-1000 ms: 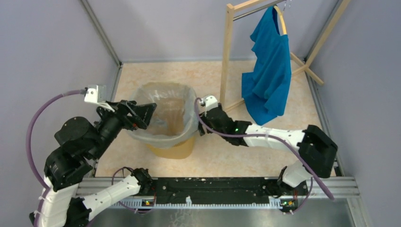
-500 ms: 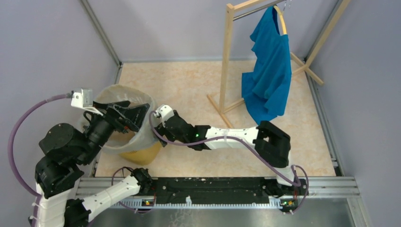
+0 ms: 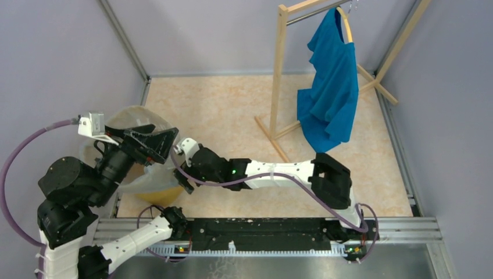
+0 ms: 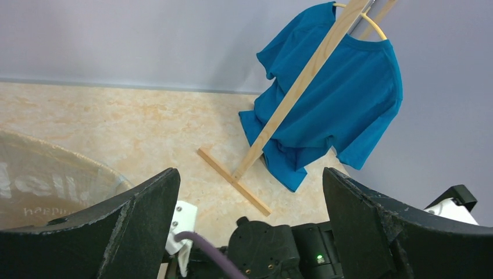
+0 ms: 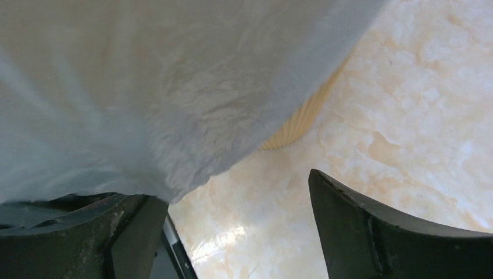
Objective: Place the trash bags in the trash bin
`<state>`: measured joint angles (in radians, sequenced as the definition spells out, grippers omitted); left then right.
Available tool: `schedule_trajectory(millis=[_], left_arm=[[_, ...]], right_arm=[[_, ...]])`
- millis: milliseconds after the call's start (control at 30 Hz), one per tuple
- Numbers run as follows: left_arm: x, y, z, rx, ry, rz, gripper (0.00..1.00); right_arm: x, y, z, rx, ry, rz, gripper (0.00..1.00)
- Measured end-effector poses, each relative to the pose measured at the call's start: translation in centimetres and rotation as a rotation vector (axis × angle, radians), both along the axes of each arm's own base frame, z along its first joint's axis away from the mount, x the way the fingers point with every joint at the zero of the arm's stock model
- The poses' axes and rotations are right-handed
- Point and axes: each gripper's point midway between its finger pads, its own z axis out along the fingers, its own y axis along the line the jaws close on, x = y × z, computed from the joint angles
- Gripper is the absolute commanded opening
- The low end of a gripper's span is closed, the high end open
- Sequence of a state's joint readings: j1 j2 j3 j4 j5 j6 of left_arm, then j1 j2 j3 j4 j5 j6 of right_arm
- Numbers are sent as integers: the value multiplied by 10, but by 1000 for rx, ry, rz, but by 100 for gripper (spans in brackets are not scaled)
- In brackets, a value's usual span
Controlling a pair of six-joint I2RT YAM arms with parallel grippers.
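Trash bin (image 3: pixel 154 189) sits at the near-left of the tabletop (image 3: pixel 232 110), close to the left wall, mostly hidden under the left arm. Trash bag (image 3: pixel 136 119) is in the bin, its pale film ballooning above the rim and draped down the outside. Left claw (image 3: pixel 163 139) hovers over the bag's right side, jaws spread wide, nothing between them in the left wrist view. Right claw (image 3: pixel 181 177) reaches across from the right and sits low beside the bin's right flank, jaws also wide. In the right wrist view, bag film hangs over one finger (image 5: pixel 116 232); cannot tell if it touches. Ribbed yellow bin wall shows below the film. Blue shirt (image 3: pixel 328 93) hangs on the wooden rack (image 3: pixel 278 75) at far right, well apart.
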<state>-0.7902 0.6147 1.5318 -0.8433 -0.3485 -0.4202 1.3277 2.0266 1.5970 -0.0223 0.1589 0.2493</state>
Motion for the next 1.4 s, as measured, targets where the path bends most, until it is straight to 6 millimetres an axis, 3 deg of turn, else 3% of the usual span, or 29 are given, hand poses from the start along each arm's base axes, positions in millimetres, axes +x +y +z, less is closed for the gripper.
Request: schedule_trajectory(millis=[67, 167, 367, 600, 700, 900, 1033, 1167, 1400], left_arm=[[1, 0, 0, 0, 1, 4, 99], [1, 0, -4, 3, 4, 7, 99], [2, -2, -7, 9, 9, 3, 99], [7, -7, -4, -2, -12, -1, 99], [12, -11, -5, -1, -26, 1, 99], [19, -17, -2, -1, -55, 4, 99], [20, -18, 6, -12, -81, 6, 99], [21, -18, 7, -16, -85, 7, 99], [22, -17, 7, -16, -84, 17, 99]], right_arm=[[-1, -9, 6, -10, 6, -11, 92], [-4, -37, 31, 2, 5, -39, 93], [-7, -110, 111, 113, -38, -128, 99], [-2, -229, 170, 113, -115, -313, 99], [1, -276, 214, 140, -143, -402, 99], [-10, -363, 317, 393, -160, -487, 99], [-20, -409, 349, 524, -172, -498, 99], [-21, -419, 354, 541, -190, -501, 99], [-19, -396, 334, 452, -209, -465, 99]])
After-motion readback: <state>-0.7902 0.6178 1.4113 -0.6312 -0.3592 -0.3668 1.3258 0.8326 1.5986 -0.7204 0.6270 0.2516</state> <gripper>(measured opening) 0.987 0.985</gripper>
